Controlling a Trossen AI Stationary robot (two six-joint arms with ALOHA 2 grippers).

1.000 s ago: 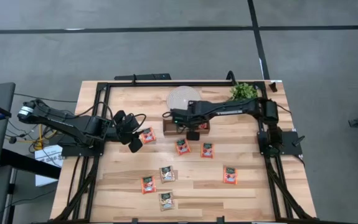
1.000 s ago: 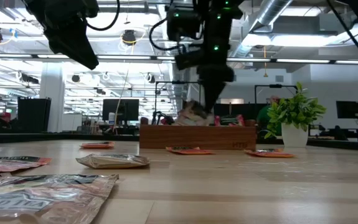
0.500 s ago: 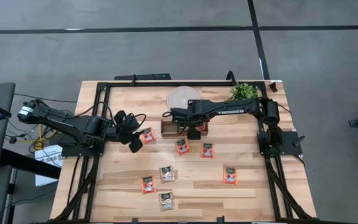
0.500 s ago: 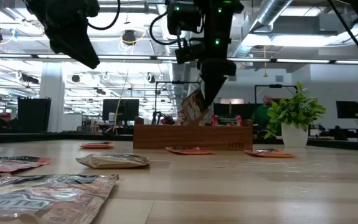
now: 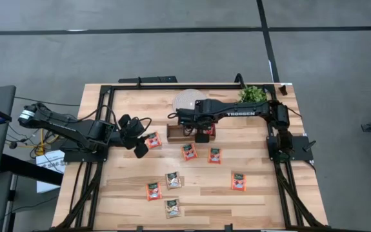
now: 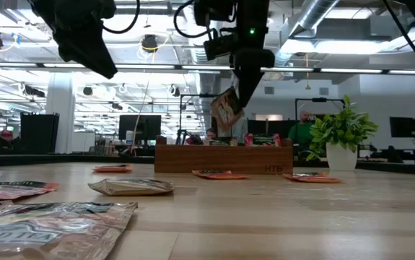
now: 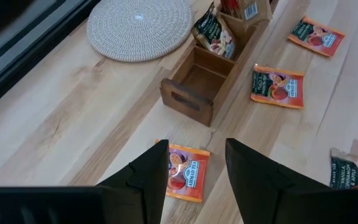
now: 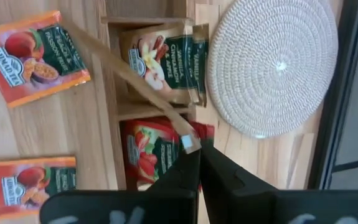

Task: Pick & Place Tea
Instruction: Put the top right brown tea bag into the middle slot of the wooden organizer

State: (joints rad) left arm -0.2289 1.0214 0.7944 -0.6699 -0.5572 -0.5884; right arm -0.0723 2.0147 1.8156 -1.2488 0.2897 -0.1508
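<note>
My right gripper [image 5: 201,133] hangs over the brown wooden tray [image 5: 172,132], shut on one tea sachet [image 6: 226,110] that hangs above the tray's rim. The tray's middle compartment holds a pale tan sachet [image 8: 166,62]. The compartment beside it holds red ones [image 8: 144,152], and the end compartment [image 7: 197,78] is bare. Several more sachets lie flat on the table, among them one [image 5: 188,151] near the tray. My left gripper [image 7: 196,149] is open and hovers above a red-orange sachet [image 7: 186,176] off the tray's left end. My right gripper pinches the sachet between its two fingers at one end [image 8: 188,142], coming from above and pointing down. The sachet is lifted clear of the tray and hangs tilted below the fingers [image 6: 247,72]. The wrist view shows it edge-on.
A round white woven disc [image 5: 190,101] lies just beyond the tray, and a small potted plant [image 5: 253,95] stands at the far right. The black frame rail [image 5: 172,86] runs along the far edge. Bare wood lies at the near right of the table.
My right gripper has risen straight up over the tray with the sachet still in its fingers. The sachet was down at the tray's rim and now hangs clear above it. The tray has shifted slightly toward the table's left.
</note>
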